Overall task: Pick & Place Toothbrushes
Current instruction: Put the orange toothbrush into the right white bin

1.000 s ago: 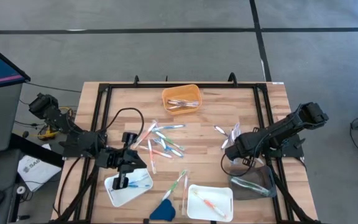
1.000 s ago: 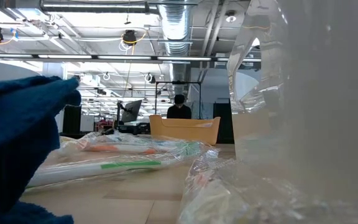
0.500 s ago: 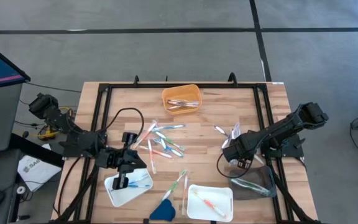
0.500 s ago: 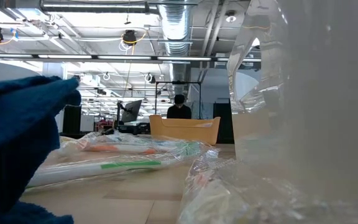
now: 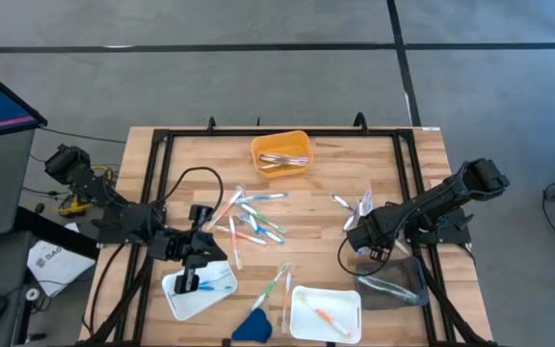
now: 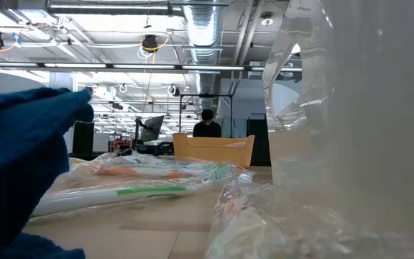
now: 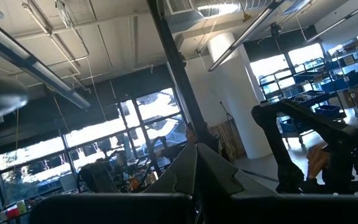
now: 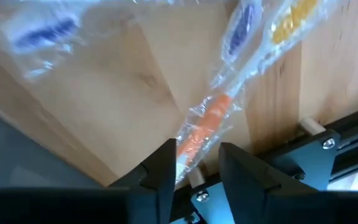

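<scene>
The right gripper is seen low over the table's right side, its fingers parted around a wrapped orange toothbrush; whether the pads press it cannot be told. Two more wrapped brushes lie just beside it, and a clear tray with one brush sits near the arm. The left gripper is clenched shut and tipped over the white tray at the front left, where a blue brush lies. A loose heap of toothbrushes is spread at the table's middle. An orange bin at the back holds several brushes. Another white tray at the front holds one, beside a blue cloth.
</scene>
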You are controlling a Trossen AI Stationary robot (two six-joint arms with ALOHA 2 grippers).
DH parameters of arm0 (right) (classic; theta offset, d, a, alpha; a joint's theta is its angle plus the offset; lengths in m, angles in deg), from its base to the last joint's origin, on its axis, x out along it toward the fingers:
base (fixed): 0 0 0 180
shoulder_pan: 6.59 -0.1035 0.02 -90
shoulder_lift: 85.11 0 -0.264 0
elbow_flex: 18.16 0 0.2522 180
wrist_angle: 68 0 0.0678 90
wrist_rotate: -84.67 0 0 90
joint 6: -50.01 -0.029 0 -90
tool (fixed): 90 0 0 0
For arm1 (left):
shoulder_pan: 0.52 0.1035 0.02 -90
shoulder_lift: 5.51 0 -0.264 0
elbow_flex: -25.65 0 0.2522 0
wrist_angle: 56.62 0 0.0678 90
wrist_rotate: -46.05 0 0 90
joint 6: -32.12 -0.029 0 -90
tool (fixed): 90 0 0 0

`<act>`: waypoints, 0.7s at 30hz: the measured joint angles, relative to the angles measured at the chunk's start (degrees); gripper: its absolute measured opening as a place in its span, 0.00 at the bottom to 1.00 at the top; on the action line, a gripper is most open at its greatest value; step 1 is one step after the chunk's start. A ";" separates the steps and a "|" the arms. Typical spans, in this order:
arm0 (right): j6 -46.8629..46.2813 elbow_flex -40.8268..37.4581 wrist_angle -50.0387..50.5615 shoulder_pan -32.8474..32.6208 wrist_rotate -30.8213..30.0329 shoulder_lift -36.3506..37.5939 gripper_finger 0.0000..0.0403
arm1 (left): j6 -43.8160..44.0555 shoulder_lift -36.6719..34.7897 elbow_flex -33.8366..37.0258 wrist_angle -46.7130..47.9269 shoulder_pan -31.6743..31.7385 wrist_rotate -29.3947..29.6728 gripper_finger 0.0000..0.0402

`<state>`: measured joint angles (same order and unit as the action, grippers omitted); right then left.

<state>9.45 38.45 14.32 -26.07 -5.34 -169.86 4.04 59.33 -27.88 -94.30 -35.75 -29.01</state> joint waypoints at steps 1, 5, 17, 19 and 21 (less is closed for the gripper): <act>-0.38 -0.38 0.06 0.00 0.00 0.00 0.30 | 0.01 0.00 0.00 0.00 0.00 0.00 0.00; -1.30 -1.69 0.17 0.00 0.00 0.00 0.38 | 0.00 0.00 0.00 0.00 0.00 0.00 0.00; -1.19 -5.76 -4.10 0.00 -0.42 0.00 0.53 | 0.02 0.02 0.00 0.00 0.00 0.00 0.00; -1.04 -5.76 -4.15 0.00 -0.42 0.00 0.53 | 0.02 0.02 0.00 0.00 0.00 0.00 0.00; -1.04 -5.76 -4.13 0.00 -0.45 0.00 0.52 | 0.02 0.02 0.00 0.00 0.00 0.00 0.00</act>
<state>8.41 32.69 10.19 -26.07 -5.79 -169.86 4.06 59.35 -27.88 -94.30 -35.75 -29.01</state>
